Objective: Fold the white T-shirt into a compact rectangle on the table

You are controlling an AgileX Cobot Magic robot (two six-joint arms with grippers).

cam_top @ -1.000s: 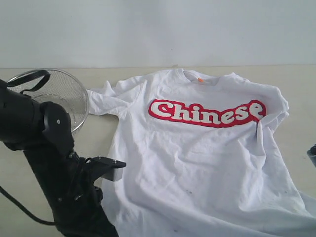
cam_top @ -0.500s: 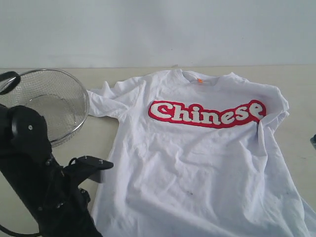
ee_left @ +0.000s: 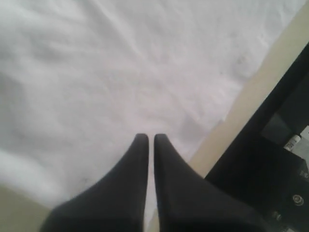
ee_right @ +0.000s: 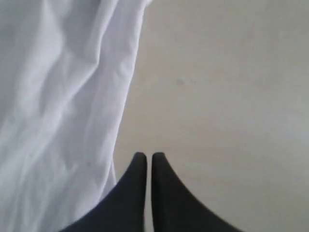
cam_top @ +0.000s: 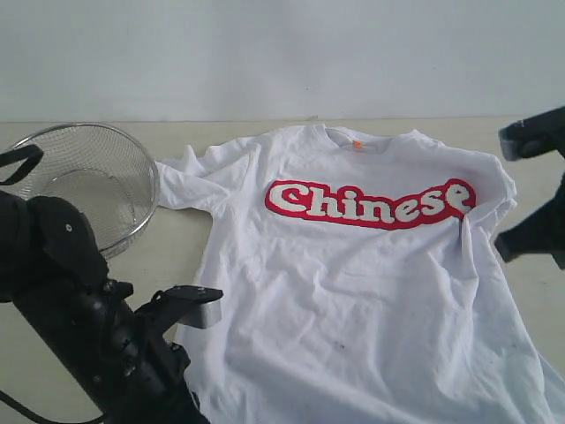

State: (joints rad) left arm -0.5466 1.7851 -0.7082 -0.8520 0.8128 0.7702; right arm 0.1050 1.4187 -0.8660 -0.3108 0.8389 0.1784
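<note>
The white T-shirt (cam_top: 362, 283) lies face up and spread out on the table (cam_top: 547, 300), red "Chinese" lettering (cam_top: 369, 203) across the chest and an orange neck tag (cam_top: 357, 143) at the collar. My left gripper (ee_left: 150, 137) is shut on the shirt's cloth close to its edge. The left arm (cam_top: 97, 318) stands at the shirt's lower left. My right gripper (ee_right: 148, 155) is shut and empty over bare table (ee_right: 227, 96), just beside the shirt's side edge (ee_right: 63, 96). The right arm (cam_top: 538, 185) shows at the right border.
A round wire-mesh basket (cam_top: 88, 181) sits on the table left of the shirt's sleeve (cam_top: 190, 181). A pale wall (cam_top: 282, 53) rises behind the table. A black arm base (ee_left: 270, 159) stands at the table's edge near the left gripper.
The right arm has risen into view at the right border, beside the shirt's shoulder. The left arm dipped left, then came back toward the shirt. The shirt's lower part has shifted with the left arm; the chest and collar lie as before.
</note>
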